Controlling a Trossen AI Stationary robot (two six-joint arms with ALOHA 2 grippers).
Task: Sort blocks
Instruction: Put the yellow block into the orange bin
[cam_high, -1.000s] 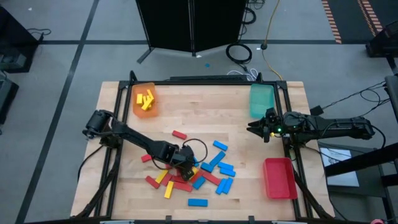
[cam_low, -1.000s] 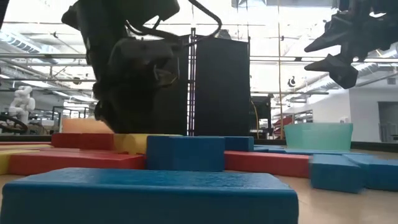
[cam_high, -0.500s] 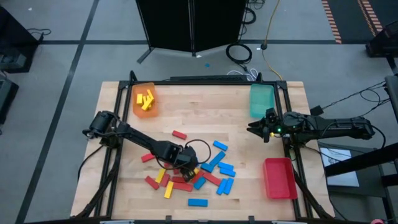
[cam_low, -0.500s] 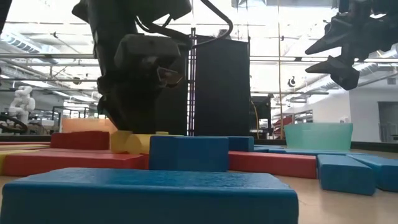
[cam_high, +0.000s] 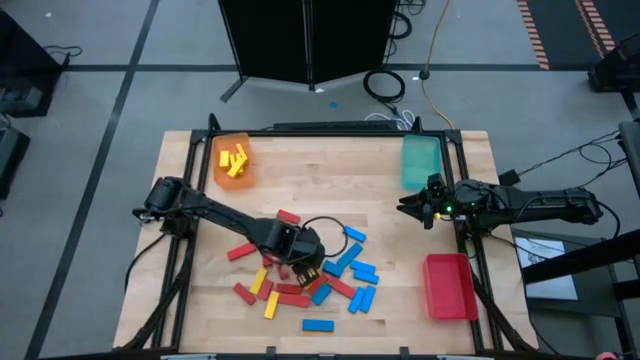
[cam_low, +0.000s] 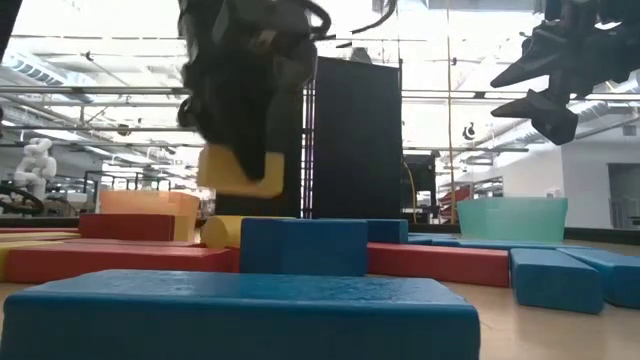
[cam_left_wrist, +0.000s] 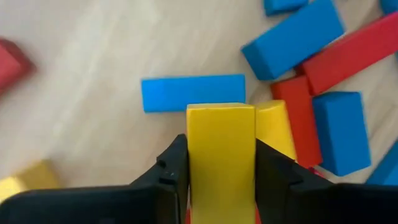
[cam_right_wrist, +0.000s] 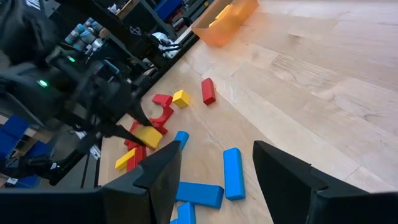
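The left claw (cam_high: 312, 268) is clamped on a yellow block (cam_left_wrist: 221, 155), one dark finger on each long side, and in the low view the block hangs clear of the tabletop (cam_high: 330, 195) above the pile of blocks (cam_high: 320, 285). That pile of red, blue and yellow bricks lies well away from the orange tray (cam_high: 233, 160), which sits at the far left corner and already holds several yellow pieces. The step in hand looks like carrying this yellow block to the orange tray. To do it well, the arm should lift a little more before travelling, since a second yellow block (cam_left_wrist: 275, 127) lies just beside the held one and red and blue bricks crowd around it; a low sweep could drag them. The grip should stay firm and square, because the block's smooth faces might slip if it tilts. The path toward the orange tray passes a lone red block (cam_high: 288, 216), which is best cleared from above. Release should come only once the block is over the tray's inside, low enough not to bounce out. The right claw (cam_high: 408, 208) waits near the teal tray (cam_high: 420, 160), on the opposite side of the tabletop from the orange tray, its fingers about half open and holding nothing. The red tray (cam_high: 448, 285) lies at the near right corner, diagonally across from the orange tray
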